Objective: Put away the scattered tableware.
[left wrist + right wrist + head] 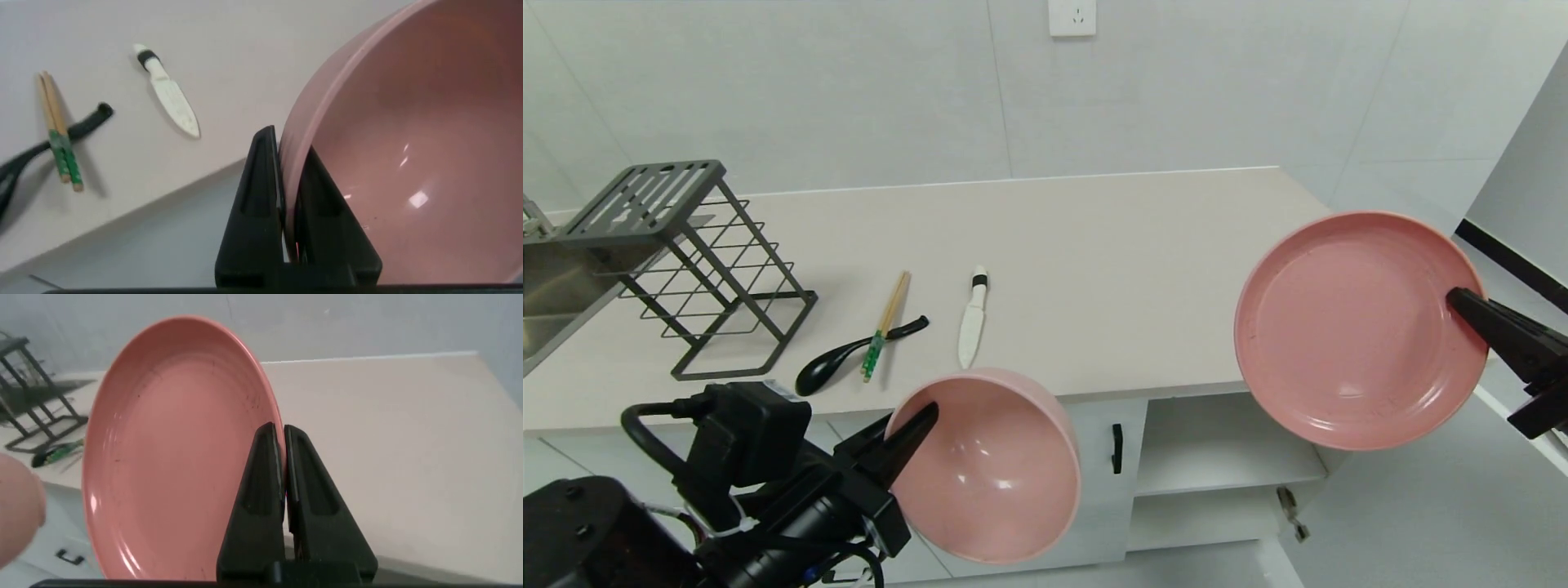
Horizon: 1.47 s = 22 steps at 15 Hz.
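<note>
My left gripper (pixel 923 416) is shut on the rim of a pink bowl (pixel 992 469), held tilted in the air just in front of the counter's front edge; in the left wrist view its fingers (pixel 265 175) pinch the bowl's (pixel 417 139) wall. My right gripper (pixel 1462 300) is shut on the rim of a pink plate (pixel 1352 327), held upright off the counter's right end; the plate (pixel 172 449) faces the camera with the fingers (pixel 265 457) clamped on its edge. On the counter lie wooden chopsticks (pixel 885 325), a black spoon (pixel 849 355) and a white knife (pixel 973 317).
A dark wire rack (pixel 686 261) stands on the left of the beige counter (pixel 1094 245), beside a metal sink (pixel 556 294). Under the counter are a cabinet door with a black handle (pixel 1116 447) and open shelves (pixel 1225 457). The wall rises behind.
</note>
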{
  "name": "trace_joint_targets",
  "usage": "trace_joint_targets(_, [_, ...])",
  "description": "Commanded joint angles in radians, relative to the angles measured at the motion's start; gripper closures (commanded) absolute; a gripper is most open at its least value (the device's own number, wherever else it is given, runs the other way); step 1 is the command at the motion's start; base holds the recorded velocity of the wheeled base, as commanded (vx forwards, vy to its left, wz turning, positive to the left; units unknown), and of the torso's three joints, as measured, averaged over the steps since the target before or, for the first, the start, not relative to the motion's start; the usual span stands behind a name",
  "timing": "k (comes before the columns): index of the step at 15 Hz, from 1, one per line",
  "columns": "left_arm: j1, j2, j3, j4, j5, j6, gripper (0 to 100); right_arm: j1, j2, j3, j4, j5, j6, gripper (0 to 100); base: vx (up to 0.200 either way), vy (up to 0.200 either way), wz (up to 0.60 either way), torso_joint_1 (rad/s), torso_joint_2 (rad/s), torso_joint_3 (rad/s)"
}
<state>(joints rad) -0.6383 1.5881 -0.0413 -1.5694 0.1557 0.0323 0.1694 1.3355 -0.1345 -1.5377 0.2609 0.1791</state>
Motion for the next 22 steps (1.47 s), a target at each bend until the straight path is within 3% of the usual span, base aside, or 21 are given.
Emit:
trace_joint_targets(1, [0.0, 0.004, 0.0, -0.001, 0.001, -0.002, 100, 0.001, 0.01, 0.007, -0.002, 0.001, 0.048, 100, 0.0, 0.0, 0.0, -0.276, 0.52, 0.261])
trace_joint_targets(11, [0.0, 0.015, 0.0, -0.001, 0.001, -0.003, 100, 0.002, 0.042, 0.056, -0.004, 0.003, 0.049, 100, 0.0, 0.0, 0.0, -0.254, 0.49, 0.23])
trace_joint_targets(20, [0.0, 0.023, 0.0, -0.001, 0.001, -0.006, 100, 0.002, 0.073, 0.081, -0.004, 0.003, 0.045, 100, 0.0, 0.0, 0.0, -0.02, 0.04, 0.018])
trace_joint_targets(22, [0.0, 0.024, 0.0, -0.001, 0.001, -0.02, 100, 0.002, 0.074, 0.082, -0.004, 0.003, 0.045, 100, 0.0, 0.0, 0.0, 0.0, 0.0, 0.0])
